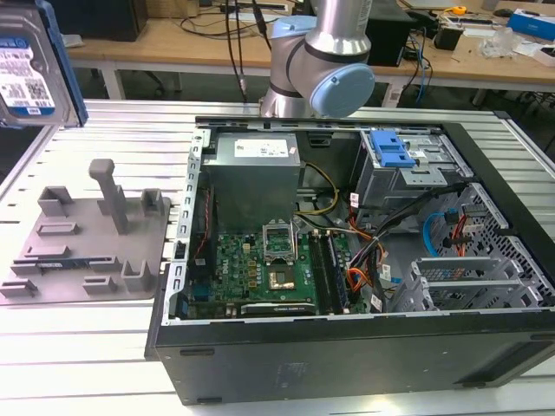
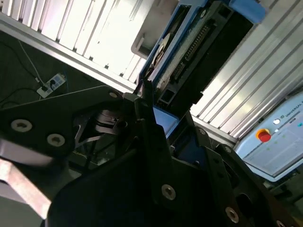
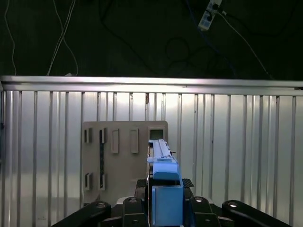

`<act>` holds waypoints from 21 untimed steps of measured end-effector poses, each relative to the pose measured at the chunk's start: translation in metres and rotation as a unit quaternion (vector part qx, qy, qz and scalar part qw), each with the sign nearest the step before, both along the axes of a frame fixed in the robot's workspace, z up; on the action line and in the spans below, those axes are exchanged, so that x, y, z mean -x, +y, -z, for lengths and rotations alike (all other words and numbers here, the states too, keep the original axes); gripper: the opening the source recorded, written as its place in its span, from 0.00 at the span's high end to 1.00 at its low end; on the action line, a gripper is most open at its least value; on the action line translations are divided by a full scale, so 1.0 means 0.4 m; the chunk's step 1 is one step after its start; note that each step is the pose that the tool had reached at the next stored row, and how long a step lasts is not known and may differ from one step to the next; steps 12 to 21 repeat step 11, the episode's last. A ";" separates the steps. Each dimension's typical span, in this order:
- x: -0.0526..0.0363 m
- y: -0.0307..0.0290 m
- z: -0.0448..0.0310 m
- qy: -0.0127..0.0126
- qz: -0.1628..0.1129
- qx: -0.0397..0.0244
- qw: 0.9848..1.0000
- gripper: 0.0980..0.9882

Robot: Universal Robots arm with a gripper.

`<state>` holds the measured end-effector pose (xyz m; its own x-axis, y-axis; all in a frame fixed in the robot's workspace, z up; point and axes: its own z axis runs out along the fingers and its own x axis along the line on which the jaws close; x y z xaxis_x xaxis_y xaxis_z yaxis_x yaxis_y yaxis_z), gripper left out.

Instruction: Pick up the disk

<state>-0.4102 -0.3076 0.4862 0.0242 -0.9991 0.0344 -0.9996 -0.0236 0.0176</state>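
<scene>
I see the disk (image 1: 30, 69) lifted off the work surface, up at the exterior view's left edge, label side facing the camera, blue rail along its edge. It hangs well above the grey plastic tray (image 1: 87, 243), not touching it. In the first wrist view the disk (image 3: 163, 182) sits edge-on between the black gripper (image 3: 163, 208) jaws, which are clamped on its two flat faces; grasp looks firm. The tray (image 3: 120, 163) lies flat below on the ribbed aluminium table (image 3: 236, 156). In the second wrist view I get the disk (image 2: 199, 47) from underneath, connector edge and blue rail visible, held by the gripper (image 2: 163, 127) fingers.

Elsewhere in the exterior view: open computer case (image 1: 347, 347) lying on its side in the middle, motherboard (image 1: 260, 269) exposed, power supply (image 1: 256, 173) behind it, blue bracket (image 1: 390, 152) on the drive cage toward the exterior view's right. Robot arm joint (image 1: 325, 65) stands behind the case.
</scene>
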 end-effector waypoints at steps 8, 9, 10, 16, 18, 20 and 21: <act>0.000 0.000 -0.018 0.000 0.000 -0.002 1.000 0.70; 0.000 0.000 -0.018 0.000 0.000 -0.002 1.000 0.70; 0.000 0.000 -0.018 0.000 0.000 -0.003 1.000 0.70; 0.000 0.000 -0.018 0.000 0.000 -0.003 1.000 0.70; 0.000 0.000 -0.018 0.000 0.000 -0.003 1.000 0.70; 0.000 0.000 -0.018 0.000 0.000 -0.003 1.000 0.70; 0.000 0.000 -0.018 0.000 0.000 -0.003 1.000 0.70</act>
